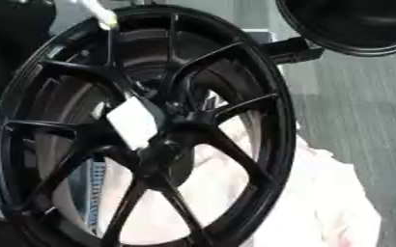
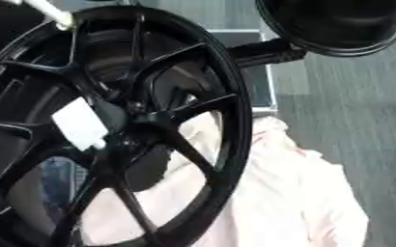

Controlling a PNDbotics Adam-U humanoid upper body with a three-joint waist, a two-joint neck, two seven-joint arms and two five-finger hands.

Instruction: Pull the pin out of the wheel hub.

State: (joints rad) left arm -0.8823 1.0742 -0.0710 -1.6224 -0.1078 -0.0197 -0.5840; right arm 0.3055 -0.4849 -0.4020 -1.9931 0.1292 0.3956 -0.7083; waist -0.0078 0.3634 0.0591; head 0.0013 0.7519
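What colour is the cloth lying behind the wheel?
Pale pink, almost white; the cloth shows best in the right eye view.

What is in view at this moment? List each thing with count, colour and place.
wheel: one, black, spoked, upright, filling the left and centre.
white tag: one, white, on a spoke beside the hub.
second round black object: one, black, top right, partly cut off.
pale cloth: one, pinkish white, behind and right of the wheel.
floor: grey, right side.
white-yellow object: one, at the wheel's top rim; cannot tell what it is.
pin: not made out.
robot's hands: none in view.
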